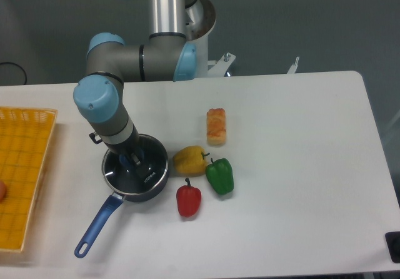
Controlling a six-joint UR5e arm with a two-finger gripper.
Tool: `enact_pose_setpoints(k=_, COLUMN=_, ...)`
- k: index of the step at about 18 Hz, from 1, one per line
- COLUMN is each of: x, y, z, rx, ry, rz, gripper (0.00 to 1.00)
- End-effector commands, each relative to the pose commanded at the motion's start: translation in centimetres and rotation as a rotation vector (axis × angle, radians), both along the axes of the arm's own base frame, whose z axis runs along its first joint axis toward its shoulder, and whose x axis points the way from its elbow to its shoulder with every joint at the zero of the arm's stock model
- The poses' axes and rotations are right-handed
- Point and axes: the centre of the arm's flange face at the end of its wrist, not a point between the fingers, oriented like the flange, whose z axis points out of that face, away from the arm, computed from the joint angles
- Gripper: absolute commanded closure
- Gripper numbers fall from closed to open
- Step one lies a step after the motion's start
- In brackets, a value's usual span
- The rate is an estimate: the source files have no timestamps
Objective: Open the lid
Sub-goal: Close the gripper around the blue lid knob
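You get even, diffuse overhead light; the white tabletop [294,166] reads bright but isn't blown out. Shadows are soft and short, tucked just under the peppers and the saucepan [135,169]. The glass lid [147,166] shows faint pale reflections. The frame is low-res and slightly soft overall, and the grey backdrop is dimmer. No obvious edge distortion.

Hand [130,161] at lid [139,172] knob; lid on saucepan [125,188].
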Motion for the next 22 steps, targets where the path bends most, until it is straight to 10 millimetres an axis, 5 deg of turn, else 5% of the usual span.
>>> enact_pose_setpoints(k=12, x=-0.07, y=0.31, z=0.39, rx=0.008, ry=0.005, rz=0.003, gripper=0.15)
enact_pose_setpoints(k=22, x=0.06, y=0.26, z=0.14, rx=0.003, ry=0.002, rz=-0.002, gripper=0.3)
